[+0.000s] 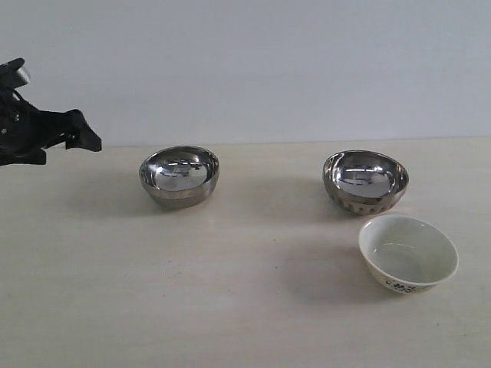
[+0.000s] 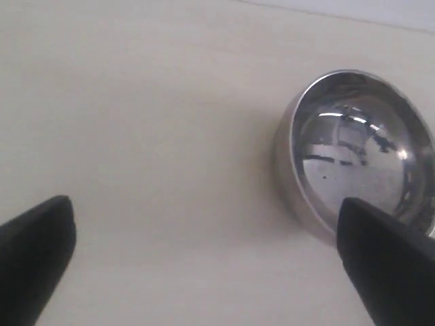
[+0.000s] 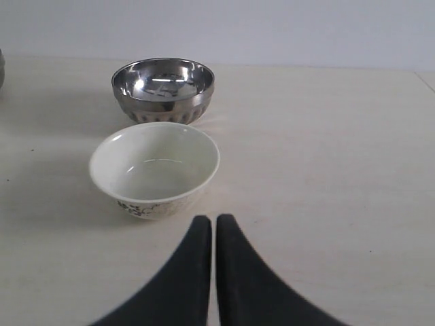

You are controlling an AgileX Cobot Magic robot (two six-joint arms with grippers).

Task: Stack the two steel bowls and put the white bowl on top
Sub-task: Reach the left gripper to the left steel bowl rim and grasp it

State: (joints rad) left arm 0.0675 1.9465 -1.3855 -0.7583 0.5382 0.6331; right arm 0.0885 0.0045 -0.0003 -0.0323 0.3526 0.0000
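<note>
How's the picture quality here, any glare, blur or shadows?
Exterior view: soft shadows fall left of the smooth steel bowl, dimpled steel bowl and white bowl; both steel bowls show bright reflections. Left wrist view: the left gripper is blurred up close. Right wrist view: the right gripper looks soft, the bowls sharp.

Wide bare table (image 1: 230, 307) across the near left and the middle: free passage there. Well apart along the far side, smooth steel bowl (image 1: 179, 176) at left and dimpled steel bowl (image 1: 365, 181) at right, with an open lane between. Tight on the right: white bowl (image 1: 408, 253) just near-right of the dimpled one, touching or not cannot be told. Clear room all round the smooth bowl, except far left: left gripper (image 2: 211, 255), above the table, jaws spread.
</note>
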